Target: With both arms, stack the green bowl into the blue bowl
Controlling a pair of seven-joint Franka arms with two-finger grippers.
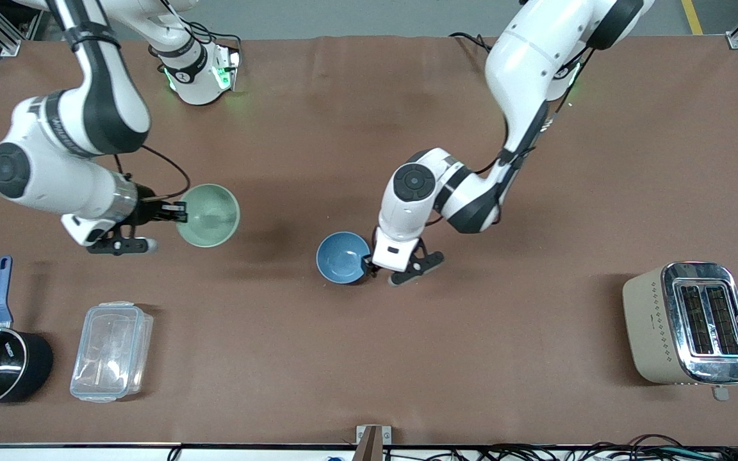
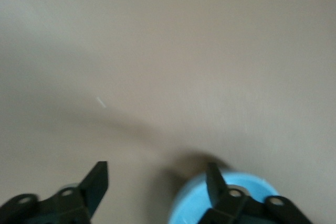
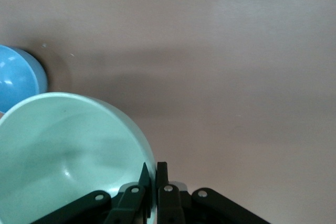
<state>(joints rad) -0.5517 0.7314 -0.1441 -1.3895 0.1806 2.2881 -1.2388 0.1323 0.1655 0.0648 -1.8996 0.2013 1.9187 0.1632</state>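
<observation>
1. The right gripper (image 1: 173, 211) has its jaws clenched on the rim of the green bowl (image 1: 209, 215), one finger inside the wall and one outside, as the right wrist view shows (image 3: 152, 182). The bowl is carried in the air over the desk (image 1: 356, 115) toward the right arm's end, its mouth facing up and somewhat tilted.
2. The blue bowl (image 1: 342, 257) rests upright on the desk near the middle, well apart from the green bowl, toward the left arm's end from it and nearer to the front camera.
3. The left gripper (image 1: 378, 264) is just beside the blue bowl, on the side toward the left arm's end. Its jaws are released and spread; in the left wrist view one finger lies over the blue bowl's rim (image 2: 223, 203) and the other is clear of the bowl. Whether that finger touches the rim cannot be told.
4. Governing relation: the blue bowl's open mouth lies sideways from the carried green bowl, so the right arm likely has to travel toward the left arm's end and then lower the green bowl into it.
</observation>
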